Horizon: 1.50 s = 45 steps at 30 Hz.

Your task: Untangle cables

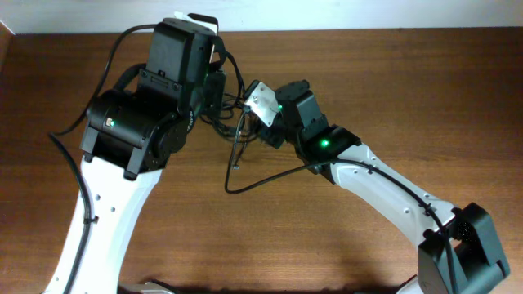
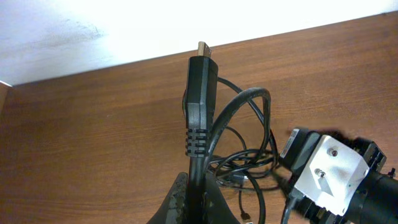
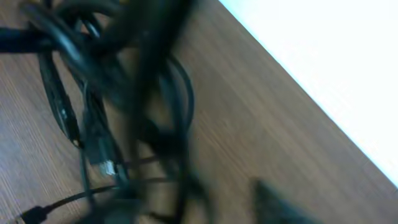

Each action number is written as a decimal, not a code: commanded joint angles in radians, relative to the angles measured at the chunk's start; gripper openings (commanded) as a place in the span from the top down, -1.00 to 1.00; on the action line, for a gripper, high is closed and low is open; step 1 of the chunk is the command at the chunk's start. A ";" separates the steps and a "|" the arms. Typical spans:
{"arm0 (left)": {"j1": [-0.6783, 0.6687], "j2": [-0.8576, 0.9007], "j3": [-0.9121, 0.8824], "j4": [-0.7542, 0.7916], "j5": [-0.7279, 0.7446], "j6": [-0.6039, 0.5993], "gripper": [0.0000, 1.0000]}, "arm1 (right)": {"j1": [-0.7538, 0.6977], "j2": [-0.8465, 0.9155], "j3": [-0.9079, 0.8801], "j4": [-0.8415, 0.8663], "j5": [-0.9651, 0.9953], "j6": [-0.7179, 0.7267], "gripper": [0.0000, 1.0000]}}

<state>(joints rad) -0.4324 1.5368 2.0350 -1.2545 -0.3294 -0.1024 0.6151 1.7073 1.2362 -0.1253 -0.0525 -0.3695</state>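
Note:
The cables [image 1: 237, 135] lie as a black tangle on the table between my two grippers, and a thin loop of my right arm's camera cable trails toward the front [image 1: 245, 184]. My left gripper [image 2: 202, 199] is shut on a thick black cable whose plug [image 2: 200, 93] stands upright with a gold tip. The rest of the tangle [image 2: 249, 165] lies just behind it. My right gripper [image 1: 260, 122] is at the tangle's right side. The right wrist view is blurred. There its fingers [image 3: 205, 199] look spread, with cable strands [image 3: 93, 124] in front of and between them.
The wooden table [image 1: 392, 90] ends at a white wall along the far edge [image 2: 124, 25]. The left arm's black body [image 1: 139, 122] covers the table's upper left. The right arm's white camera mount [image 2: 329, 171] sits close to the tangle.

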 commanded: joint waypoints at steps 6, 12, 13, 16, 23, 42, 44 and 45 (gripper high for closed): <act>-0.002 -0.015 0.019 0.010 -0.055 -0.010 1.00 | -0.023 -0.362 0.015 -0.058 0.380 0.050 0.92; 0.239 -0.045 0.019 -0.023 -0.124 -0.085 1.00 | -0.747 -0.624 0.015 -0.378 0.264 0.498 0.92; 0.303 -0.051 0.019 -0.027 -0.120 -0.089 1.00 | -0.843 -0.618 0.015 -0.396 0.247 0.554 0.93; 0.425 -0.054 0.019 -0.047 -0.082 -0.107 1.00 | -1.089 -0.591 0.015 -0.414 0.055 0.589 0.92; 0.655 -0.056 0.019 -0.059 -0.029 -0.148 1.00 | -1.466 -0.459 0.015 -0.431 -0.237 0.723 0.92; 0.378 -0.060 0.019 -0.035 0.061 -0.082 1.00 | -0.138 -0.298 0.015 -0.524 -0.127 -0.063 0.92; 0.375 -0.060 0.019 -0.035 0.061 -0.082 1.00 | -0.052 -0.178 0.015 -0.541 -0.127 -0.151 0.92; 0.375 -0.060 0.019 -0.037 0.061 -0.082 1.00 | -0.029 -0.117 0.015 -0.531 -0.127 -0.181 0.92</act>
<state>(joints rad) -0.0544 1.4940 2.0396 -1.2942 -0.2687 -0.2016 0.5312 1.4731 1.2476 -0.6609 -0.1913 -0.4095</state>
